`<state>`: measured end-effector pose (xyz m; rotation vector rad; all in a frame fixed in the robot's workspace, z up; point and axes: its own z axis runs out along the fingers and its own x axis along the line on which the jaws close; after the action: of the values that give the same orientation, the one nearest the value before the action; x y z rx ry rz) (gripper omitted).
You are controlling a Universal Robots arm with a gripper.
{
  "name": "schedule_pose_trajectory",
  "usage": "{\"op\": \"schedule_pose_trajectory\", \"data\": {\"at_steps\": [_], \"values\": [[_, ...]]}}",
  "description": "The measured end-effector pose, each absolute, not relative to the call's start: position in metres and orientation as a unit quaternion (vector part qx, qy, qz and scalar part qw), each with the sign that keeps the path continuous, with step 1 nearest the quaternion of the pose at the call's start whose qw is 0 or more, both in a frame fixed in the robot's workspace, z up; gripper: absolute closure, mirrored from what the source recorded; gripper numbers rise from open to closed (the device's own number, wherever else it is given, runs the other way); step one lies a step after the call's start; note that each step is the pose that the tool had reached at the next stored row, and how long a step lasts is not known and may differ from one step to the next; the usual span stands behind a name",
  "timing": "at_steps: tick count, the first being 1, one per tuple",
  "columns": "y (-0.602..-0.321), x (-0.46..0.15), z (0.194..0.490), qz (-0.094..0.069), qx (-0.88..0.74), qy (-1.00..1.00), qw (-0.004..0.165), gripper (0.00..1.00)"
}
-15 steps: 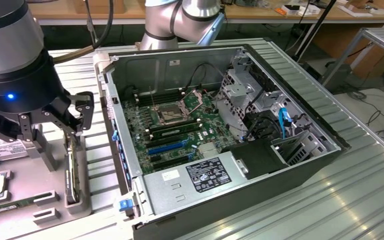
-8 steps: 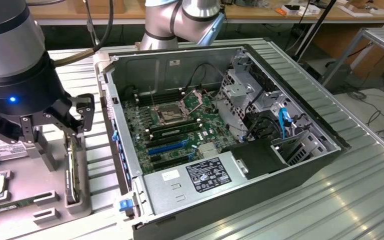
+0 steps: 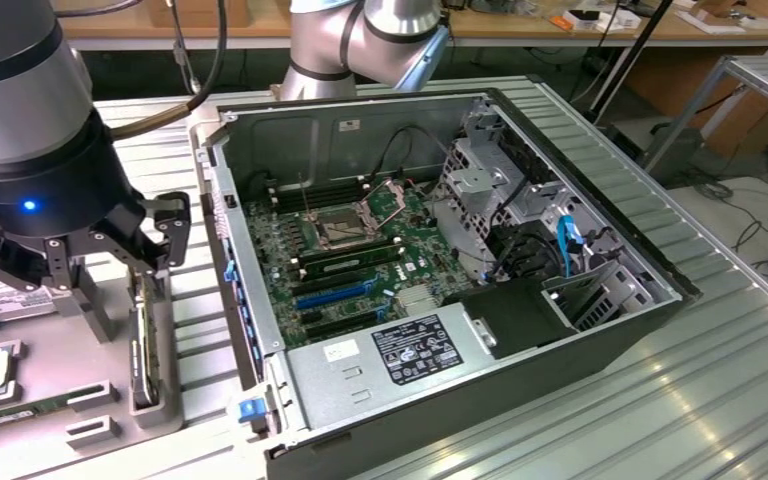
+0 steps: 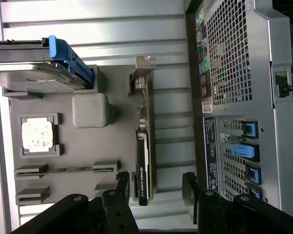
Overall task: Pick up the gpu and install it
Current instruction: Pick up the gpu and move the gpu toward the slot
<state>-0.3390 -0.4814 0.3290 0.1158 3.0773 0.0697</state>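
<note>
Metal table [image 4: 88, 29], tray [image 4: 80, 151] holding gpu [image 4: 143, 146]; hand [image 4: 156, 184] spread

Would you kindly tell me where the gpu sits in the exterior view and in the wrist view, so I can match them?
Exterior view: the gpu stands on edge in the grey tray at the exterior view's left, under the open hand.
Wrist view: the gpu stands on edge in the tray, on the side facing the computer case, one end between the hand's fingers.
Shared landmark: the computer case.

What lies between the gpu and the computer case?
In the wrist view, bare ribbed tabletop separates the gpu from the computer case; one finger of the gripper also hangs there.
</note>
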Motion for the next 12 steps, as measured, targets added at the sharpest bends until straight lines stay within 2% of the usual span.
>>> {"op": "schedule_pose_trajectory", "data": {"at_steps": [12], "values": [[-0.4814, -0.3390, 0.3203, 0.023, 0.038, 0.998, 0.033, 0.44]]}}
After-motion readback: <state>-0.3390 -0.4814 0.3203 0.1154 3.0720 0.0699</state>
